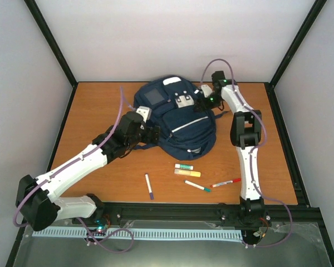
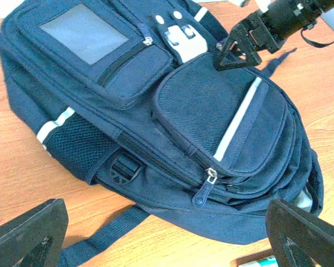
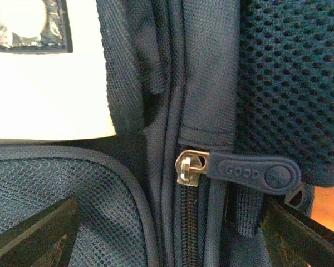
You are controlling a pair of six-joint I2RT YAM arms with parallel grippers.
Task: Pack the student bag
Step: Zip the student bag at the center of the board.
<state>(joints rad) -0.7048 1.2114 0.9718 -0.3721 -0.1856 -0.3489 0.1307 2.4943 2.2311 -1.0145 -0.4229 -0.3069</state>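
The navy student bag (image 1: 178,119) lies flat in the middle of the table, front pockets up. My left gripper (image 1: 149,133) is open and empty at the bag's left side. In the left wrist view its fingertips (image 2: 28,233) frame the bag (image 2: 156,111) and a zipper pull (image 2: 203,193) without touching them. My right gripper (image 1: 203,103) is open, low over the bag's upper right. In the right wrist view its fingers (image 3: 36,236) straddle a metal zipper slider (image 3: 187,167) with a blue rubber pull (image 3: 253,172); nothing is gripped.
In front of the bag on the wooden table (image 1: 94,111) lie a purple pen (image 1: 149,186), a glue stick (image 1: 183,167), a yellow highlighter (image 1: 187,173), a teal pen (image 1: 197,186) and a red pen (image 1: 226,182). A bag strap (image 2: 94,236) trails out beneath my left gripper.
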